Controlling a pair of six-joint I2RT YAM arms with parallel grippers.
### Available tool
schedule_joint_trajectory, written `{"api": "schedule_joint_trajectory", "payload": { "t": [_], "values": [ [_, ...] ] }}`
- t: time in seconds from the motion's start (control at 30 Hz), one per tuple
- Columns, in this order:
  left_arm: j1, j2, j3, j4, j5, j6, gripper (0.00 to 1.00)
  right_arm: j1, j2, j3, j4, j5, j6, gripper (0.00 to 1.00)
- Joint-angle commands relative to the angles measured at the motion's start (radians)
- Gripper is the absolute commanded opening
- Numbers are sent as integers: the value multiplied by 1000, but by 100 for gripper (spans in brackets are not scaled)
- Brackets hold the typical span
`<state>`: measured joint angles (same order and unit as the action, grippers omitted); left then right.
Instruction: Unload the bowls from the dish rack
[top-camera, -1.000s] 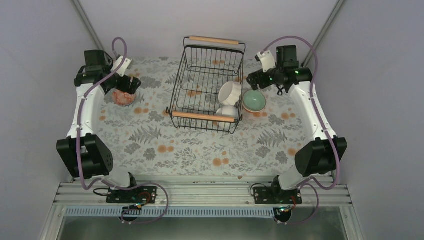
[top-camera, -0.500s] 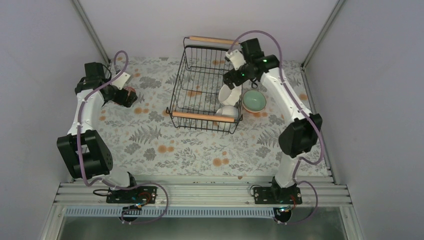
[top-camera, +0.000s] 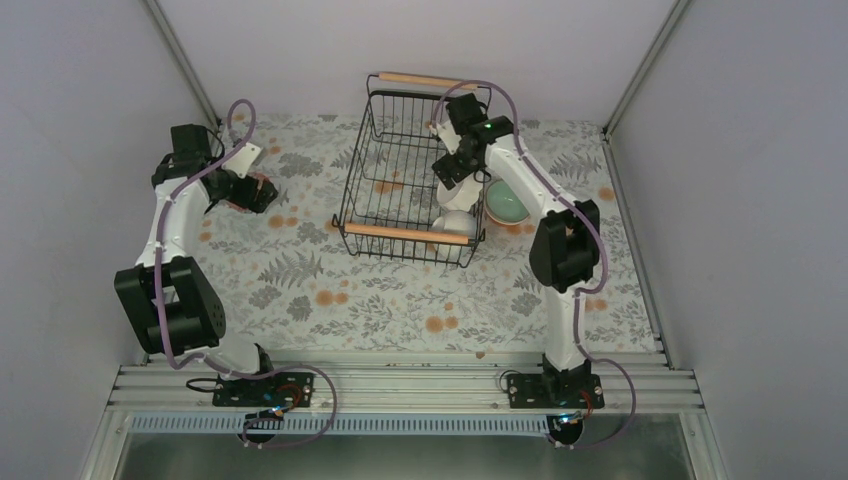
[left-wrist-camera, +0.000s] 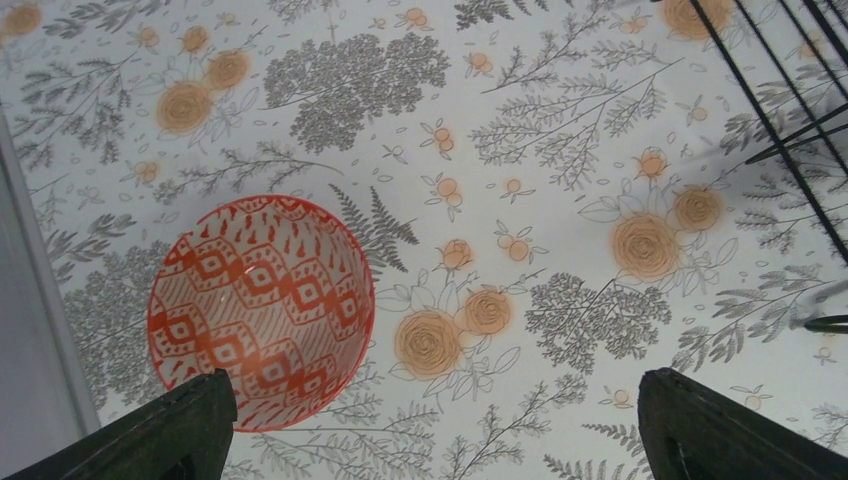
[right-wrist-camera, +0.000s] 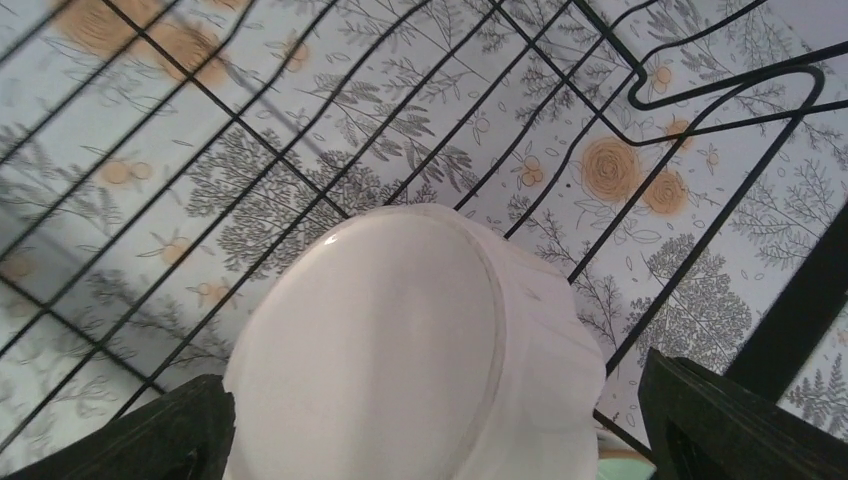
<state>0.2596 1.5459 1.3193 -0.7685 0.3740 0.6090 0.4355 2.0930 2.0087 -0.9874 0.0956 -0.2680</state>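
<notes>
Orange-patterned bowl (left-wrist-camera: 260, 312) and mint bowl (top-camera: 507, 203) are already placed on the table (top-camera: 330, 300). White bowl (right-wrist-camera: 410, 350) and second white bowl (top-camera: 455, 222) are left in the dish rack (top-camera: 405, 233). Right gripper (right-wrist-camera: 440, 400) is held spread over the first; left gripper (left-wrist-camera: 430, 420) spread, empty.

Four bowls (left-wrist-camera: 260, 310) (top-camera: 508, 205) (right-wrist-camera: 400, 350) (top-camera: 455, 222) (two racked), one dish rack (top-camera: 405, 233)

The right pincer (top-camera: 450, 172) moved from near the rack's right edge to above the white bowl (right-wrist-camera: 400, 330) in the dish rack (top-camera: 400, 232).
</notes>
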Motion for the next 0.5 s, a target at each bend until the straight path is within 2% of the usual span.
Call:
{"api": "schedule_joint_trajectory", "payload": {
  "t": [0.0, 0.3, 0.47],
  "values": [
    [-18, 22, 9, -8, 73, -18, 100, 38, 46, 26, 35, 130, 6, 98],
    [-183, 41, 96, -85, 65, -48, 100, 40, 74, 26, 27, 137, 36, 100],
    [-243, 84, 194, -160, 129, -77, 100, 40, 63, -21, 34, 188, 34, 100]
  ]
}}
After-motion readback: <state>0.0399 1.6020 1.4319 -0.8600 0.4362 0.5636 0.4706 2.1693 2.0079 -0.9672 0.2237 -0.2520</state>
